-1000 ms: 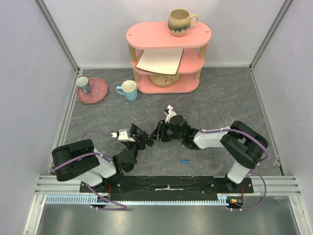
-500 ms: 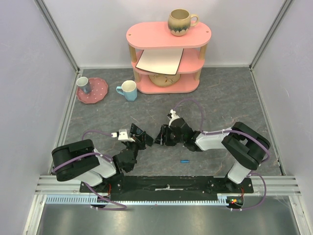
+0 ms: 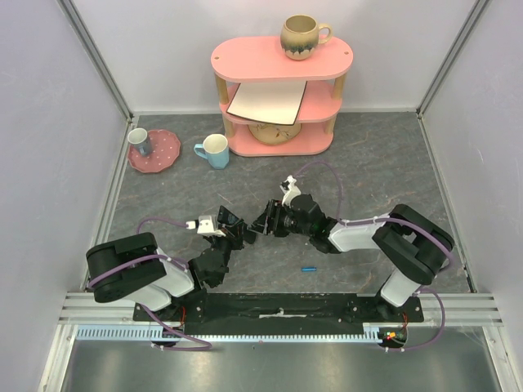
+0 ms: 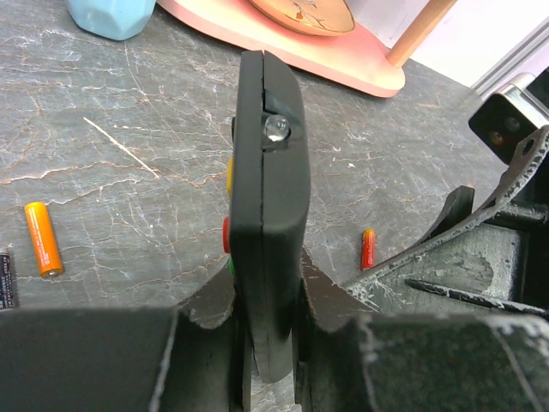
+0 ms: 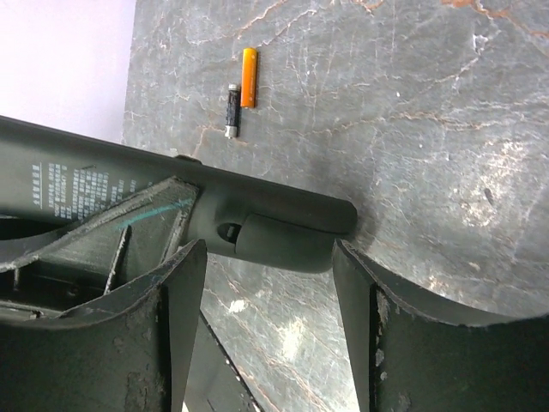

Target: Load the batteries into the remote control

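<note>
My left gripper (image 4: 266,287) is shut on the remote control (image 4: 266,172) and holds it edge-on above the table, coloured buttons facing left. The right gripper (image 5: 266,257) is open, and its fingers (image 5: 176,300) straddle the free end of the remote control (image 5: 283,227) without pinching it. In the top view the two grippers meet mid-table, left gripper (image 3: 233,230) and right gripper (image 3: 261,222). An orange battery (image 4: 43,238) and a red-orange battery (image 4: 368,249) lie on the table. A blue battery (image 3: 309,268) lies nearer the right arm's base.
A small dark cylinder (image 5: 232,109) lies beside the orange battery (image 5: 249,77). At the back stands a pink shelf (image 3: 278,98) with a mug (image 3: 301,37) on top. To its left are a blue mug (image 3: 214,151) and a red plate (image 3: 157,153) with a cup.
The right gripper drew back a little, then returned to the remote's end, and its jaws spread wider. The left gripper has held the remote still.
</note>
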Controlling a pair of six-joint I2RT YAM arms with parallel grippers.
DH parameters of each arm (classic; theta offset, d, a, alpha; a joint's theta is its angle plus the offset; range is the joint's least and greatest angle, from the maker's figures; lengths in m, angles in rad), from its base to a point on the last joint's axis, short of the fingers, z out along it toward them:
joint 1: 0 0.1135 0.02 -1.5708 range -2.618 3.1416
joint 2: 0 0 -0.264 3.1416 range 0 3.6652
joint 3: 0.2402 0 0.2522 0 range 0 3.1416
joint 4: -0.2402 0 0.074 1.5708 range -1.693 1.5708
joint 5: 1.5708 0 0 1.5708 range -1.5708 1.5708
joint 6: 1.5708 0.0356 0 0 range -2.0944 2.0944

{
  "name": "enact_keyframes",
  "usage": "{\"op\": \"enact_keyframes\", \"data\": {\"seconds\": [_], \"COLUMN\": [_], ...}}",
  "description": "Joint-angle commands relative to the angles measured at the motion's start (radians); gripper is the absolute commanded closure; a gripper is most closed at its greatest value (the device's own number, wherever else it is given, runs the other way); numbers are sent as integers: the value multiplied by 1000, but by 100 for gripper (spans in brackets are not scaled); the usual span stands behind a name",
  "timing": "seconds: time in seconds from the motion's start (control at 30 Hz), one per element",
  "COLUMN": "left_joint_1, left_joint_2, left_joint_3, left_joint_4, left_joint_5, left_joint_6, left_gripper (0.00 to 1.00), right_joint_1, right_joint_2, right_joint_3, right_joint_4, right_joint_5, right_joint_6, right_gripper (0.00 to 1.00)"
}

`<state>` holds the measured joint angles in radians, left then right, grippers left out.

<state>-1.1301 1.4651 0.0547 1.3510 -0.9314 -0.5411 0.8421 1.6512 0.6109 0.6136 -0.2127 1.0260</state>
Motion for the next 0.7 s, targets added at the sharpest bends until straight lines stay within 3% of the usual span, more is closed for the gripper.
{"op": "enact_keyframes", "data": {"seconds": [0.0, 0.67], "left_joint_1": [-7, -7], "left_joint_2": [-12, -9], "left_joint_3": [-15, -9], "left_joint_4": [-12, -18], "left_joint_5": [-12, -9], "left_joint_6": [38, 40], "left_gripper": [98, 98], "right_joint_1": [-3, -1], "right_joint_2": [28, 79], "right_joint_3": [62, 84], "right_joint_4": [23, -46], "right_joint_5": [-17, -19], "right_joint_6": [-7, -37], "right_gripper": [32, 41]}}
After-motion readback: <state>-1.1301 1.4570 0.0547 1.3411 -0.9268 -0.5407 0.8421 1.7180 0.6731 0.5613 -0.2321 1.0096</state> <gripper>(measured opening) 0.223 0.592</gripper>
